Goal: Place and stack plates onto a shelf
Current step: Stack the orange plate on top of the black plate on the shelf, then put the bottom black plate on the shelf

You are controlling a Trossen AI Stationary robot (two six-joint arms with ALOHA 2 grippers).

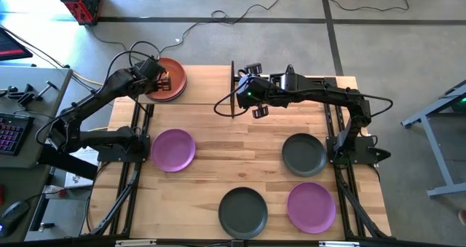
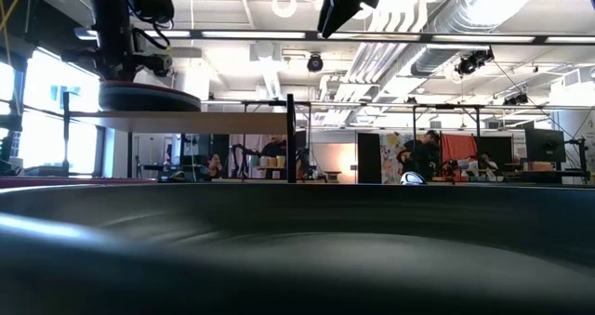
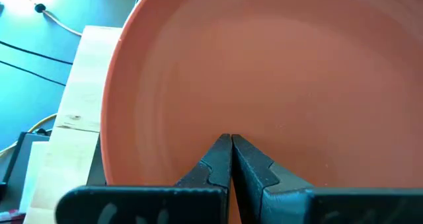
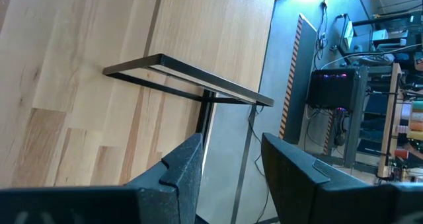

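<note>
The left gripper [image 1: 162, 78] sits over the orange plate [image 1: 170, 76] atop the stack on the shelf [image 1: 202, 87], its jaws pressed fully together above the plate's floor, holding nothing. From here the arm would do well to lift straight up before swinging away, so the stack stays square. Ahead of the right gripper [image 1: 241, 94], whose jaws stand partly open and empty, lies the shelf's bare end; four plates wait on the surface [image 1: 240, 159] behind both.
</note>
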